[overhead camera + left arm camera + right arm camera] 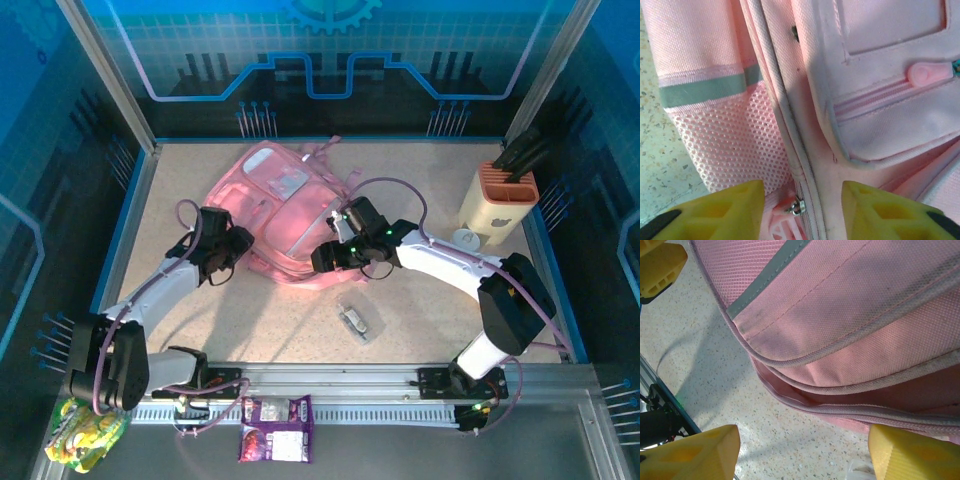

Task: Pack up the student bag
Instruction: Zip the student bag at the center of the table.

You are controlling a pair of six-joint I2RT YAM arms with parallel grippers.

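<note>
The student bag (290, 215), pink with pale front pockets, lies flat in the middle of the table. My left gripper (225, 250) is at its left side. In the left wrist view its yellow fingers (720, 212) stand apart on either side of a metal zip slider (797, 206) beside the mesh side pocket (735, 145), touching neither; the left gripper (802, 212) is open. My right gripper (330, 258) is at the bag's near edge. In the right wrist view it (802, 460) is open over bare table, just below the bag's piped rim (840, 390).
A small clear packet (355, 320) lies on the table in front of the bag. At the right stand a beige holder (497, 205) with black handles and a white round thing (467, 238). A purple packet (275, 428) and a yellow-green one (85, 435) lie off the near edge.
</note>
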